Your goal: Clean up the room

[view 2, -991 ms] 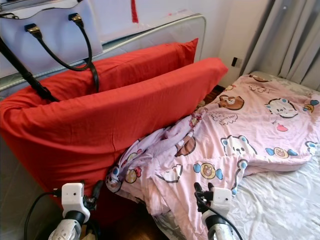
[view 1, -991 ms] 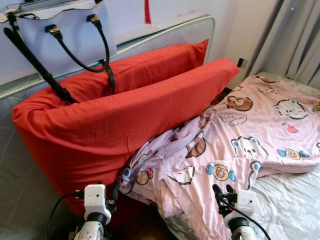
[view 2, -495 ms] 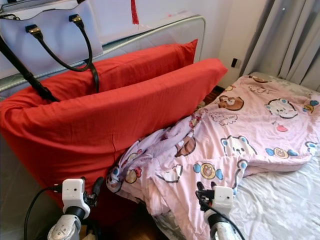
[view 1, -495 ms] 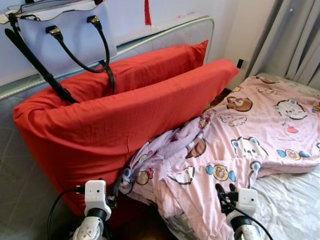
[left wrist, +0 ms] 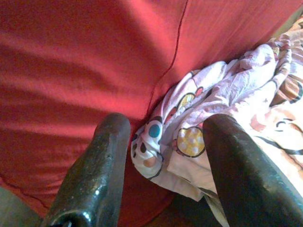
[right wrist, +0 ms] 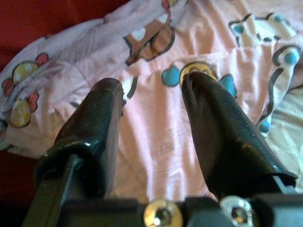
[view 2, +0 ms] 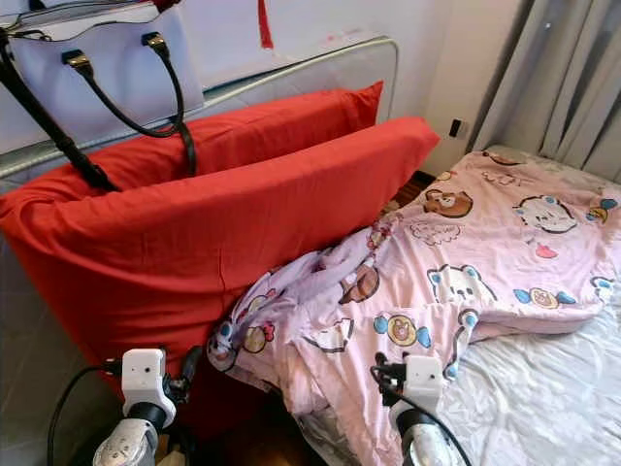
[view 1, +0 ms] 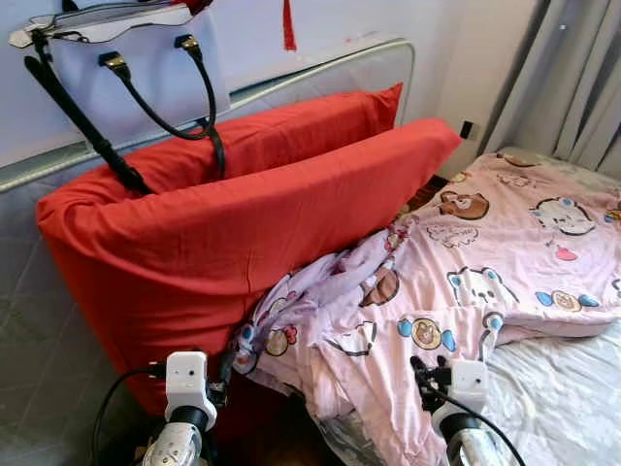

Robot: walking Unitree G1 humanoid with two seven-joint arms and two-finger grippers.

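The pink blanket (view 1: 505, 262) is being approached: crumpled edge between the left gripper's (left wrist: 165, 156) spread fingers, flat cloth beyond the right gripper's (right wrist: 154, 123), also spread; closing is needed next.

Folded red mattress against upright mattress, pink cartoon blanket (view 2: 466, 262) crumpled beside, handbag (view 2: 97, 68) above

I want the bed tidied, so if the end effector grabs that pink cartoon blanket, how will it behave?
The pink cartoon blanket is crumpled in soft folds, so probably floppy: it would sag and trail. It looks thin, likely light. Its bunched end lies against the red mattress, so it may drag there.
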